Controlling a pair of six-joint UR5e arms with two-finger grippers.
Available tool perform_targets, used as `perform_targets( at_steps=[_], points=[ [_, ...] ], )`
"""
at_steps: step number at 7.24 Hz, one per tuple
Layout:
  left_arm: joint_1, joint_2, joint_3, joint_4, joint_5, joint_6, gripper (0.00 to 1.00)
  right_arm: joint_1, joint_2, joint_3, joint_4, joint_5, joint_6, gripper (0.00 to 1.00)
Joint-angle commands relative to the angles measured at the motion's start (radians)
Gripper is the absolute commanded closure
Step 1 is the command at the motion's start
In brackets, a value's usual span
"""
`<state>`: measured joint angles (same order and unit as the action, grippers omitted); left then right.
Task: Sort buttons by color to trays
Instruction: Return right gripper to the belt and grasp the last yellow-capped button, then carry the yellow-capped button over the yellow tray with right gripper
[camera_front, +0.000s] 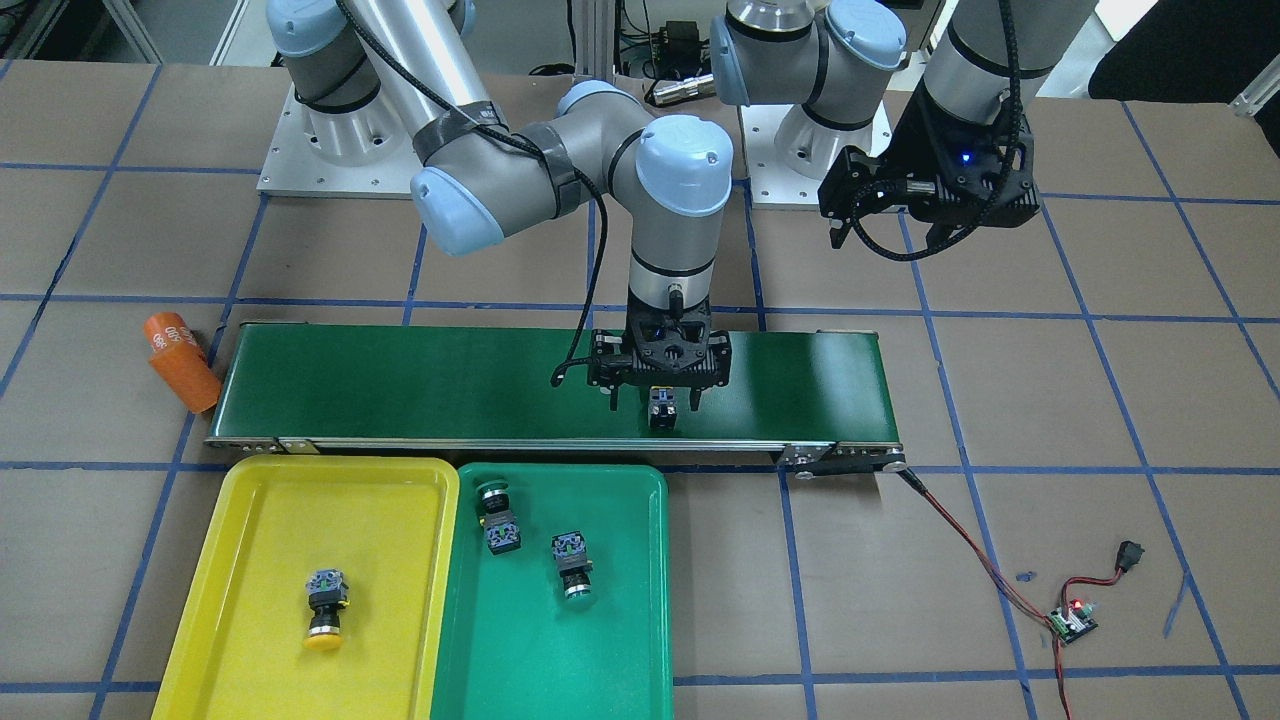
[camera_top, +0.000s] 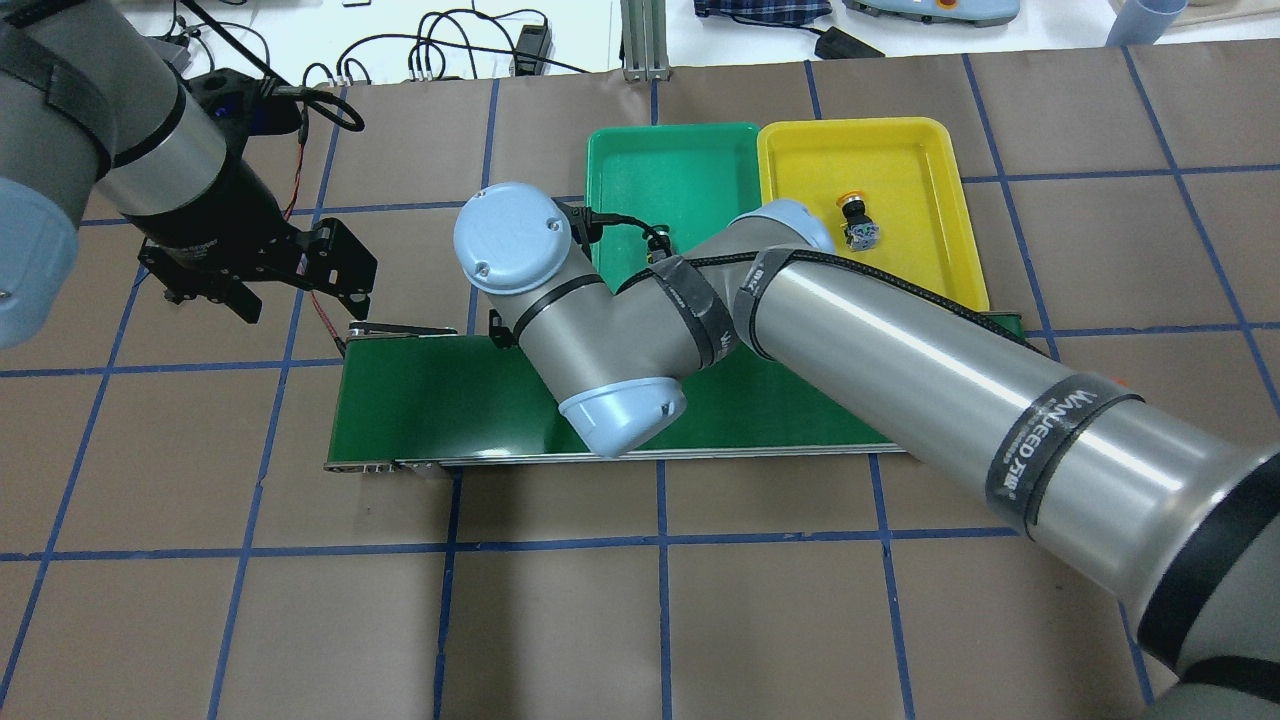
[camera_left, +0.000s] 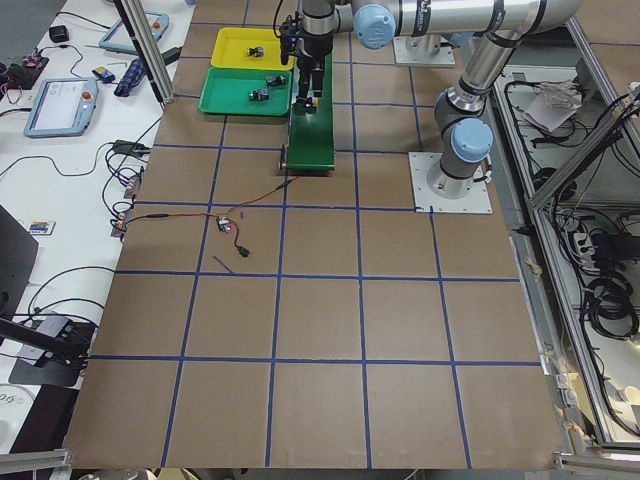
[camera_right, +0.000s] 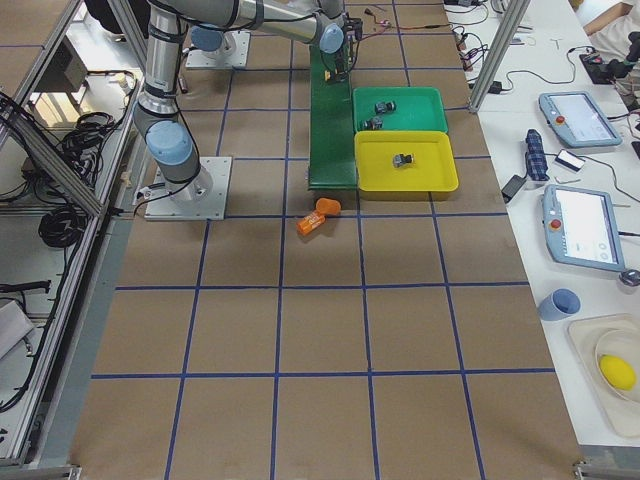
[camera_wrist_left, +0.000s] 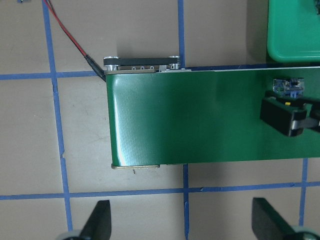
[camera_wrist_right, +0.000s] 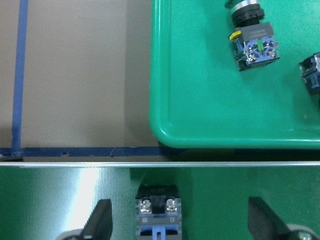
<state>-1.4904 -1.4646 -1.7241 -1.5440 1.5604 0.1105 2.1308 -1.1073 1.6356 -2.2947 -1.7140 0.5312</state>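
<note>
One button (camera_front: 661, 408) stands on the conveyor belt (camera_front: 400, 380), its blue-grey contact block showing and its cap colour hidden. My right gripper (camera_front: 657, 402) hangs over it, open. In the right wrist view the button (camera_wrist_right: 157, 212) sits between the spread fingers (camera_wrist_right: 100, 222) without touching either. A yellow-capped button (camera_front: 325, 605) lies in the yellow tray (camera_front: 250, 520). Two green-capped buttons (camera_front: 497, 515) (camera_front: 572, 565) lie in the green tray (camera_front: 600, 650). My left gripper (camera_wrist_left: 182, 225) hovers open and empty above the table beside the belt's end.
An orange cylinder (camera_front: 182, 362) lies off the belt's far end from my left gripper. A red and black wire runs from the belt's motor end to a small controller board (camera_front: 1072, 620). The trays sit side by side against the belt's edge.
</note>
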Motion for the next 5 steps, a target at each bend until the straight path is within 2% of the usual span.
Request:
perform_targets(
  at_steps=[1,2,3,4,5],
  points=[
    [-0.001,0.003,-0.002,-0.001,0.0,0.003,0.0,-0.015,0.0,0.013,0.011,-0.007,-0.023,0.12],
    [-0.001,0.006,-0.011,0.001,0.0,0.004,0.0,-0.015,0.006,0.03,0.009,-0.007,-0.023,0.21],
    [-0.001,0.007,-0.014,0.002,0.0,0.006,0.0,-0.017,0.007,0.042,0.0,-0.007,-0.023,0.34],
    [-0.001,0.007,-0.015,0.01,0.0,0.005,0.0,-0.019,0.004,0.043,-0.003,-0.003,-0.022,0.51],
    [-0.001,0.007,-0.015,0.01,0.001,0.006,0.0,-0.023,0.0,0.04,-0.003,0.004,-0.022,0.72]
  ],
)
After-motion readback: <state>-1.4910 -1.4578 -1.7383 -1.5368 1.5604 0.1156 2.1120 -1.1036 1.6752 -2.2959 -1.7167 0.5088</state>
